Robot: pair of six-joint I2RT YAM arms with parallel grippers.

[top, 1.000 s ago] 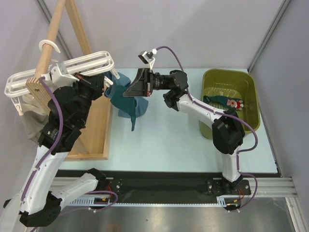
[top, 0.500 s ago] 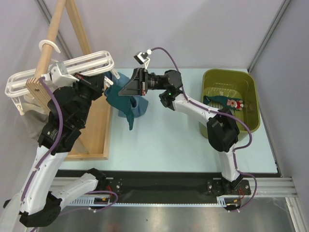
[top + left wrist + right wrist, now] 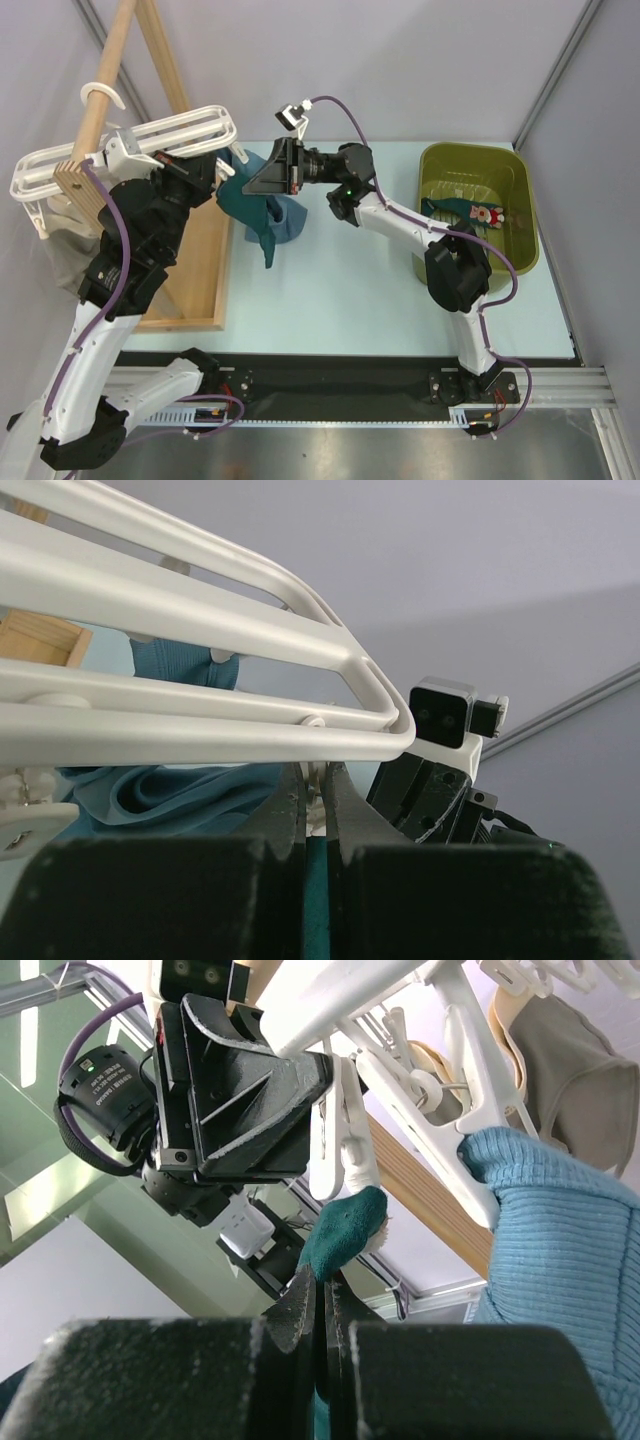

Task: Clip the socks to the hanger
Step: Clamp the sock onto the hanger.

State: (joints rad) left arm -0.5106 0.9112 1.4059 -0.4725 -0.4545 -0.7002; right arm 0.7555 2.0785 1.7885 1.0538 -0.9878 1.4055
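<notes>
Though top view hides it, right wrist shows right gripper (image 3: 320, 1290) clamped on dark teal-green fabric sock (image 3: 345, 1225) below white plastic hanger (image 3: 150, 720); left wrist: left gripper (image 3: 318, 780) pinching white clip (image 3: 345, 1150).

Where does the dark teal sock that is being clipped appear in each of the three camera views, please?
Top external: teal sock hangs left of centre, under the hanger's right end.
Left wrist: teal sock is a thin strip at bottom centre.
Right wrist: teal sock is at centre, its tip at a white clip.
Shared landmark: the hanger, seen in all three.
</notes>
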